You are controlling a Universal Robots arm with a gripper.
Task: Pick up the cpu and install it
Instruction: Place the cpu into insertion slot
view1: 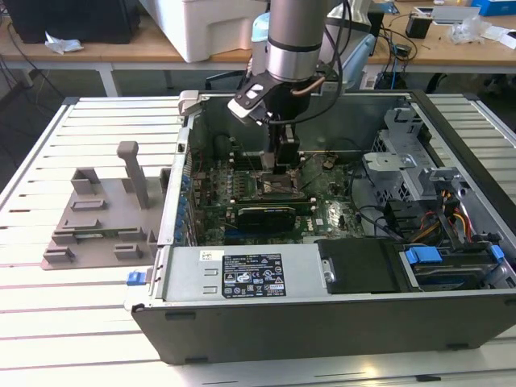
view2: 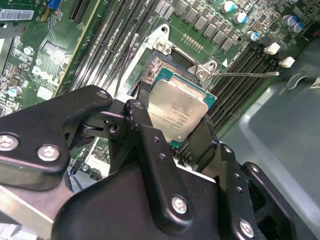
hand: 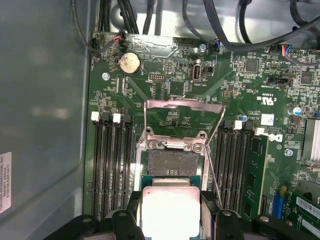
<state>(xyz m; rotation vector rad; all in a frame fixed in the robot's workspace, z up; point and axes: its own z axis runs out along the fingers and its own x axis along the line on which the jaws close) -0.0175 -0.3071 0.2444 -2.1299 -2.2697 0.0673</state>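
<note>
Table (view1: 81, 322) of pale slats carries an open computer case (view1: 306, 330), lying on its side with the inside facing up. Robot arm (view1: 297, 40) comes straight down into the case from above. Green motherboard (view1: 339, 210) covers the case floor; drive bays and cables sit toward the exterior view's right. Grey plastic tray (view1: 97, 218) lies on the table outside the case, toward the exterior view's left, well apart from the arm.

Gripper (view1: 282, 161) hangs low over the middle of the board. In both wrist views its two black fingers (view2: 142, 125) pinch the cpu (view2: 177, 110) on opposite edges, silvery top facing the cameras. The cpu (hand: 170, 215) is held just above the socket (hand: 170, 162), overlapping the socket's near edge; contact between chip and socket cannot be told. Socket is uncovered, its contact field (view2: 159, 67) exposed. Metal load frame (hand: 182, 104) stands swung up at the far side of the socket. Thin retention lever (view2: 245, 74) sticks out sideways over the memory slots (hand: 112, 165). Coin battery (hand: 129, 62) sits near the board's far edge.
</note>
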